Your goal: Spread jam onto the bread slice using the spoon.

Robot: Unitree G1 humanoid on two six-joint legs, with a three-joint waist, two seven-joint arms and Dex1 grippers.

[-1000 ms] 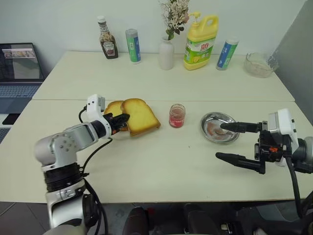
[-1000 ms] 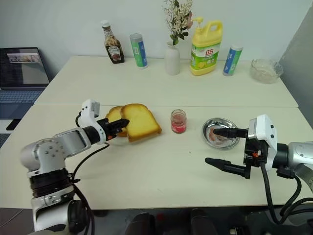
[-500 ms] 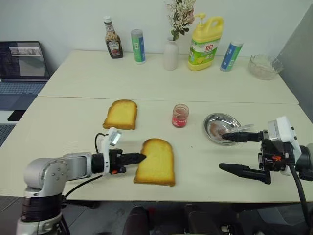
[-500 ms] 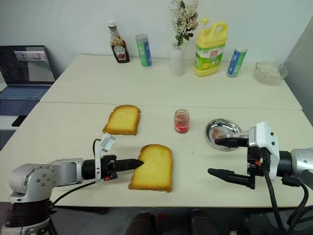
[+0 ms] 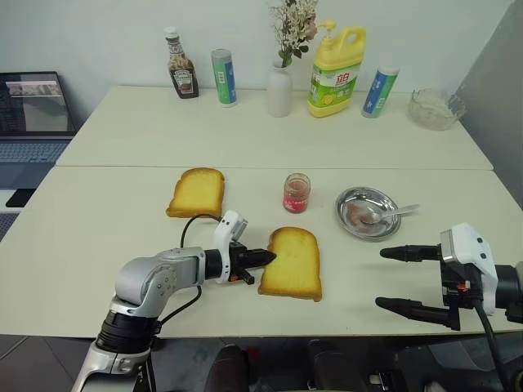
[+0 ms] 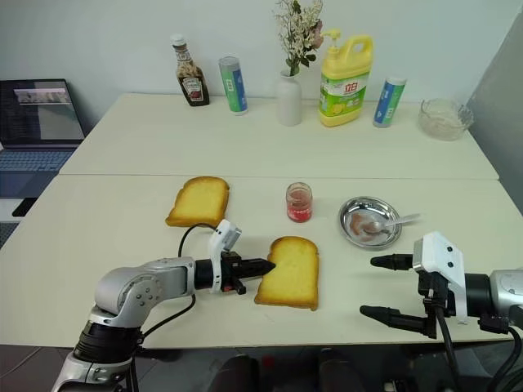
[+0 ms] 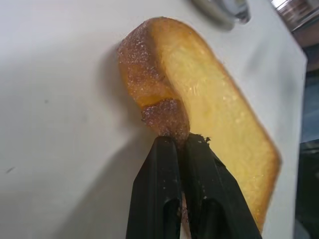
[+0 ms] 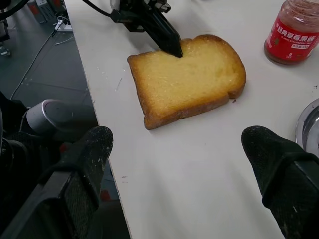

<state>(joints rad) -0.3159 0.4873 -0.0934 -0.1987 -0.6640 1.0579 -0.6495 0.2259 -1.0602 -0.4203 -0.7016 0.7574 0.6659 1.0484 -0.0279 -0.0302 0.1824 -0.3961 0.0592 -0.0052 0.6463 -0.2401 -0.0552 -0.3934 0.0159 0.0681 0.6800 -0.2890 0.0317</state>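
Observation:
The bread slice [image 5: 294,263], pale golden with a brown crust, lies on the table near the front edge. My left gripper [image 5: 266,258] is shut on its left crust; in the left wrist view the black fingers [image 7: 164,164] pinch the crust [image 7: 167,117]. The jam [image 5: 296,193], red in a small glass jar, stands just behind the slice. Right of the jar, the silver spoon [image 5: 395,212] rests in a round steel dish [image 5: 356,204]. My right gripper [image 5: 382,278] hovers open and empty in front of the dish, to the right of the bread slice [image 8: 187,84].
A smaller, more orange toast slice [image 5: 197,192] lies behind and left. Along the far edge stand a ketchup bottle [image 5: 180,75], two cans, a vase [image 5: 278,88], a yellow detergent bottle [image 5: 335,69] and a glass bowl [image 5: 433,108]. A laptop [image 5: 33,114] sits far left.
My left gripper pulled the bread slice off the other toast, toward the front edge and then rightward. My right gripper sank and drew back from the dish, staying open.

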